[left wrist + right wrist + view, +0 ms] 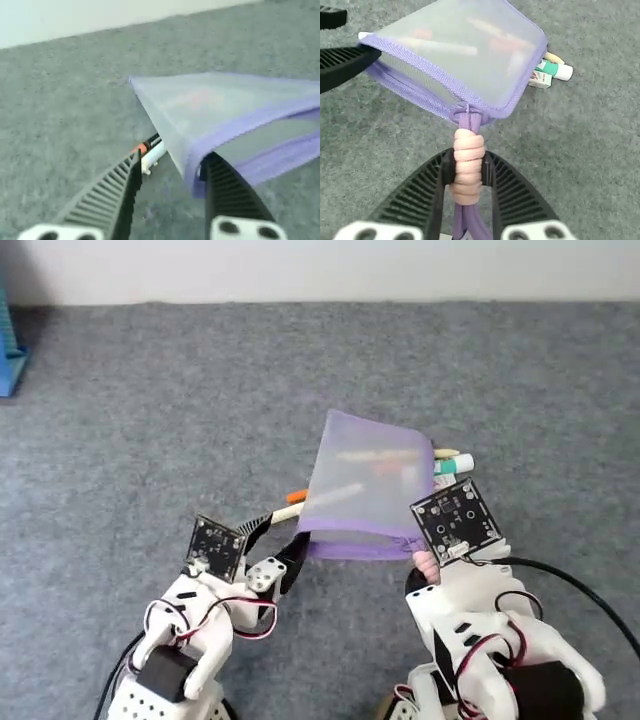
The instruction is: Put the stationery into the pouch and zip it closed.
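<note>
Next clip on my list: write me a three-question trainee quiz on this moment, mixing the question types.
1. True or false: the right gripper is shut on the pink pull cord of the purple pouch.
2. What lies on the carpet at the pouch's side nearer the left gripper? A orange-tipped pen; B scissors; C ruler.
3. Fill in: the left gripper's jaws stand ____.
Key: 1 true; 2 A; 3 open.

The pouch (365, 485) is tinted frosted lilac and edged in woven purple; its pull cord (467, 162) is wrapped in pink. A pen (150, 151) is banded orange and black, a tube (554, 70) is coloured green and white, and the table (150, 390) is flecked grey.
</note>
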